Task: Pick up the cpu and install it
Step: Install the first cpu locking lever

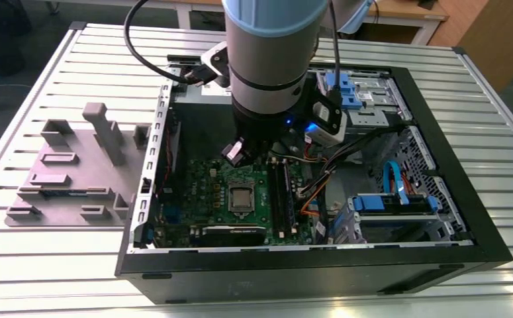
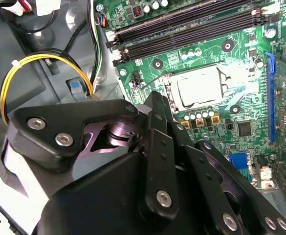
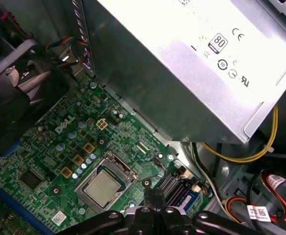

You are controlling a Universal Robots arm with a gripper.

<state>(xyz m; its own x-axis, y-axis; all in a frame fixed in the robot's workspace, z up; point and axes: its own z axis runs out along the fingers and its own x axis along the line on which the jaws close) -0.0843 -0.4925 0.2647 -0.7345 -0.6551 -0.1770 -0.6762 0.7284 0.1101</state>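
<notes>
Silvery metal shines on the cpu (image 3: 102,189) — it lies flat, face up, inside the socket (image 3: 105,183) on the green board (image 3: 59,147), in the open computer case (image 1: 451,258). It is square, so no side is longer; its edges line up with the socket frame. I count 1 cpu and 1 socket (the exterior view shows the chip (image 1: 241,197) near the middle of the board). In both wrist views the gripper (image 3: 155,215) hangs above the board, just beside the socket, not touching the cpu (image 2: 199,90). It holds nothing, and it is fully shut. 1 big grey power box (image 3: 191,63) sits above the board. A grey parts tray (image 1: 71,172) rests on the table (image 1: 53,73) — at the exterior view's left.
</notes>
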